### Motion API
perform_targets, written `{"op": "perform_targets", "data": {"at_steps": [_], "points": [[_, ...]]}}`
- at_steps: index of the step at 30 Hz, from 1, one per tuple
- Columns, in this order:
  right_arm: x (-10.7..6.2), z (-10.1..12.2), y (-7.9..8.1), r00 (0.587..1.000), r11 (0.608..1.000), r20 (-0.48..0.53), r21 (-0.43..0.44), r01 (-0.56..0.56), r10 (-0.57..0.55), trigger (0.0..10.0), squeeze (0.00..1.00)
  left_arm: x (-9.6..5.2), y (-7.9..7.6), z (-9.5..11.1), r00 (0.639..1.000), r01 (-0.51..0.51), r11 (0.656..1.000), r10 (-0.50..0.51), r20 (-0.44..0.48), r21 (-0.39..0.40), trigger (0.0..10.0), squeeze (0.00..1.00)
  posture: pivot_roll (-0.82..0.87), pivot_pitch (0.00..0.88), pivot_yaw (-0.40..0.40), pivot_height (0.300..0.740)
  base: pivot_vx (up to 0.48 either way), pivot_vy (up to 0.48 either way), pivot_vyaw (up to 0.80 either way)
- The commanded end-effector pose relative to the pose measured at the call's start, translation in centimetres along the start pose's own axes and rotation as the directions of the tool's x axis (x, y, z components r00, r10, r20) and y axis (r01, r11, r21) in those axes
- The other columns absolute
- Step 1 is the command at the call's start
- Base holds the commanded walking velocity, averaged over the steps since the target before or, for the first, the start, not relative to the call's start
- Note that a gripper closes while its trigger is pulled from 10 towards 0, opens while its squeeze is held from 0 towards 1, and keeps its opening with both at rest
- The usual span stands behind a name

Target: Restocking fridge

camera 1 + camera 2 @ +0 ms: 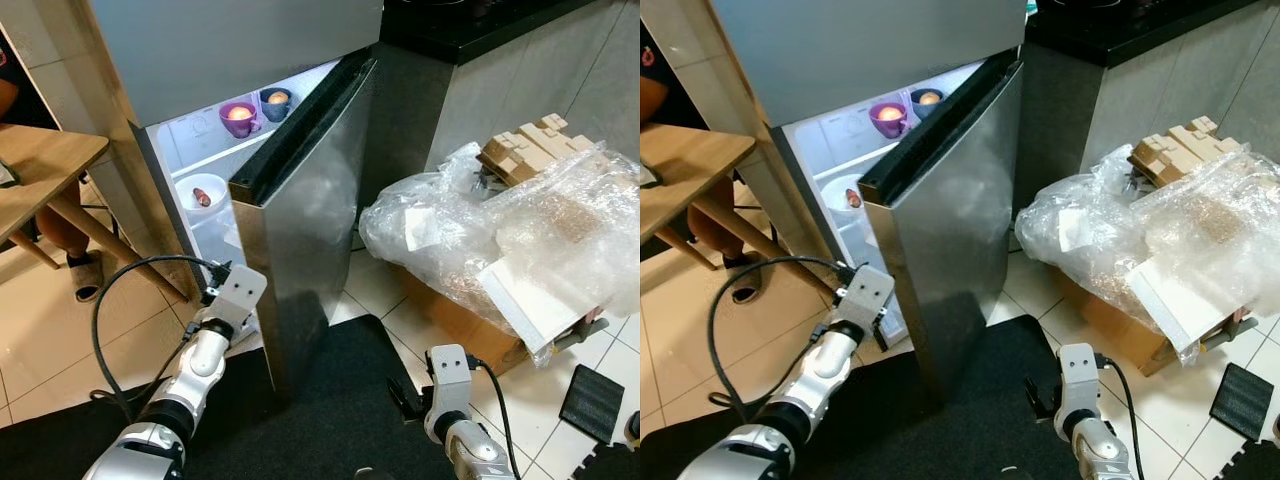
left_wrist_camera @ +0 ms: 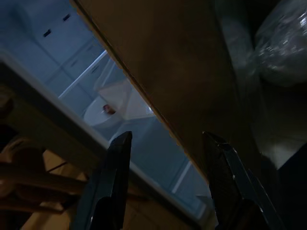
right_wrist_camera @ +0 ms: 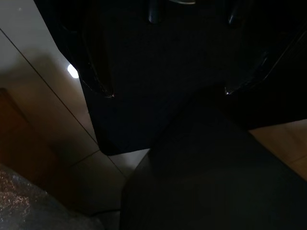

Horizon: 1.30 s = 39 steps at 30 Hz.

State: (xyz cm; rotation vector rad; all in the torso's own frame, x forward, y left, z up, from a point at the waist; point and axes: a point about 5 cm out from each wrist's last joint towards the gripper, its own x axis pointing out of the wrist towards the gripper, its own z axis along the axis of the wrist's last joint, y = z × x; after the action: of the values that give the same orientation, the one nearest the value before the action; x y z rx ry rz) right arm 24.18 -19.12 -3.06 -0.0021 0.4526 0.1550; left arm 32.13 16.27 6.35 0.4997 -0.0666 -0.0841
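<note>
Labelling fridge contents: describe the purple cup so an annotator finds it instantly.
Start at the stainless-steel fridge with its half-open door. On the lit top shelf inside stand two cups side by side. The purple cup with a handle is the nearer one, left of the dark blue cup.

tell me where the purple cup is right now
The purple cup sits on the upper shelf inside the open fridge, left of the blue cup and above the white bowl.
</note>
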Motion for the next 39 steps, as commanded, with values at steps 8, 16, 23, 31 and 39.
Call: {"op": "perform_targets", "data": {"at_steps": [8, 16, 23, 31, 39], "points": [[-0.2, -0.5, 0.1, 1.000, 1.000, -0.025, -0.006, -0.012, 0.011, 10.0, 0.00, -4.1, 9.7, -6.5, 0.866, -0.343, 0.903, 0.410, -0.285, 0.258, 10.0, 0.00, -0.17, 0.096, 0.019, 0.740, 0.000, 0.000, 0.00], [-0.2, -0.7, 0.1, 0.999, 1.000, -0.035, -0.010, -0.023, 0.022, 10.0, 0.00, -8.2, 17.7, -8.0, 0.695, -0.522, 0.747, 0.652, -0.302, 0.412, 10.0, 0.00, -0.15, 0.099, 0.011, 0.740, 0.000, 0.000, 0.00], [0.1, -0.4, 0.8, 0.998, 0.999, -0.034, -0.018, -0.045, 0.044, 10.0, 0.00, -8.9, 13.3, -10.3, 0.764, -0.389, 0.913, 0.394, -0.512, 0.123, 10.0, 0.00, -0.15, 0.100, 0.014, 0.740, 0.000, 0.000, 0.00], [0.3, -0.4, 0.9, 0.997, 0.998, -0.055, -0.030, -0.050, 0.048, 10.0, 0.00, -11.3, -0.8, -10.5, 0.731, 0.449, 0.842, -0.539, -0.418, -0.300, 10.0, 0.00, -0.15, 0.111, 0.017, 0.740, 0.000, 0.000, 0.00], [-0.5, -2.8, 1.8, 0.980, 0.997, -0.190, -0.049, -0.067, 0.057, 10.0, 0.00, -13.7, -1.7, -12.7, 0.711, 0.172, 0.932, -0.341, -0.615, -0.319, 10.0, 0.00, -0.14, 0.118, 0.018, 0.740, 0.000, 0.000, 0.00]]}}
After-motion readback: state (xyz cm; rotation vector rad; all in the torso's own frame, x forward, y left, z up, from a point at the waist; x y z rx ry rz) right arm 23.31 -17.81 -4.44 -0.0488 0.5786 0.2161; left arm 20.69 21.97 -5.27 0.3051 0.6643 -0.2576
